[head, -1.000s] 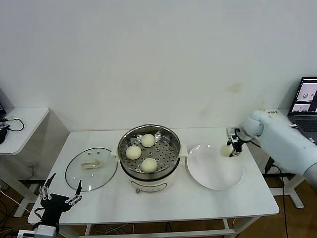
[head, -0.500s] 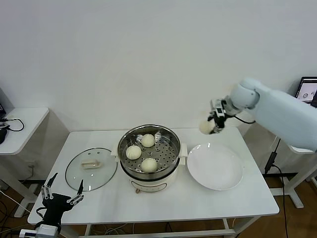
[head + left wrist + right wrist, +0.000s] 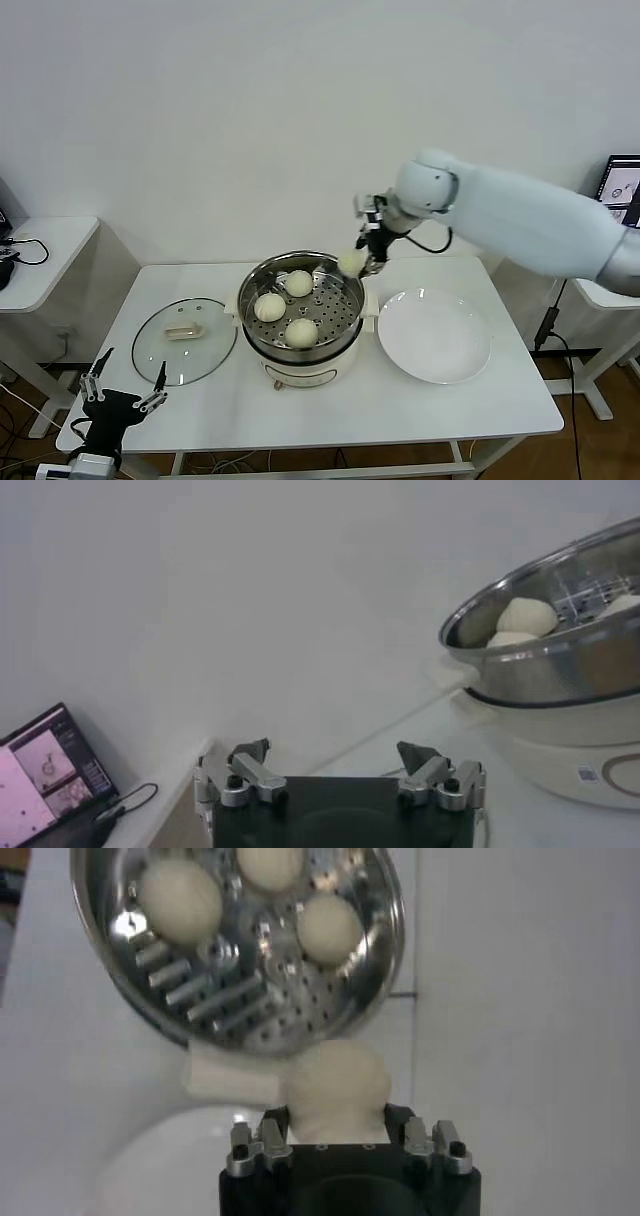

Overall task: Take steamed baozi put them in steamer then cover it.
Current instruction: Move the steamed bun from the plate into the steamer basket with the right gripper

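The steel steamer [image 3: 345, 277] stands mid-table on its white base, with three cream-white baozi [image 3: 300, 331] on its perforated tray. My right gripper [image 3: 358, 262] is shut on a fourth baozi [image 3: 350, 262] and holds it in the air over the steamer's far right rim. In the right wrist view that baozi [image 3: 337, 1086] sits between the fingers, above the steamer's side handle, with the tray [image 3: 240, 998] beyond. The clear glass cover [image 3: 185, 340] lies flat on the table left of the steamer. My left gripper [image 3: 124, 389] is open and empty, high above the table's front left corner.
An empty white plate [image 3: 434, 335] lies right of the steamer. A small side table [image 3: 40, 255] with cables stands at the far left. A laptop [image 3: 621, 190] is at the right edge. The wall is close behind the table.
My right gripper has carried the baozi up from the white plate and leftward to above the steamer's right rim. The left arm has not moved.
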Controlling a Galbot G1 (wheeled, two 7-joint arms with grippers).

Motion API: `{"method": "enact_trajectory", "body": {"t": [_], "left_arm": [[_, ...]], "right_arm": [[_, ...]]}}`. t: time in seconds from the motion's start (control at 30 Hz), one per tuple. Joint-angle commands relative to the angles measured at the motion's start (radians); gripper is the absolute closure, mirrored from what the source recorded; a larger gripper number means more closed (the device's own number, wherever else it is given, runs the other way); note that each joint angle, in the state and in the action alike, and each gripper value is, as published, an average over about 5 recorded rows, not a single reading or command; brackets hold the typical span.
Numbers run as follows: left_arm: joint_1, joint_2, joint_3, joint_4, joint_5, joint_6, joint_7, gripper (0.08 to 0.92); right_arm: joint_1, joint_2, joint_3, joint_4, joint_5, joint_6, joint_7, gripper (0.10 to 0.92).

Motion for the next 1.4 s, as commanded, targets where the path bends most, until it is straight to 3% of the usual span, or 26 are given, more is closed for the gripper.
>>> {"method": "enact_trajectory", "body": {"t": [0.03,0.37,1.07,1.27,1.4], "left_arm": [[-0.001,-0.005,-0.001,-0.005,0.000,0.000,0.000,0.177],[0.000,-0.005,-0.012,-0.007,-0.004,0.000,-0.001,0.177],[-0.017,-0.004,0.001,0.006,-0.002,0.000,-0.001,0.177],[-0.016,-0.005,0.001,0.004,-0.003,0.000,-0.001,0.177],[-0.015,-0.005,0.001,0.002,-0.003,0.000,-0.001,0.177]], "right_arm": [[-0.053,0.149,-0.051,-0.006,0.118,-0.139,0.104,0.431],[-0.132,0.178,-0.051,-0.084,0.032,-0.144,0.114,0.431],[-0.144,0.148,-0.029,-0.083,-0.033,-0.143,0.090,0.419],[-0.106,0.100,-0.010,-0.033,-0.033,-0.142,0.069,0.252],[-0.073,0.043,0.021,0.022,-0.040,-0.121,0.036,0.208]]}}
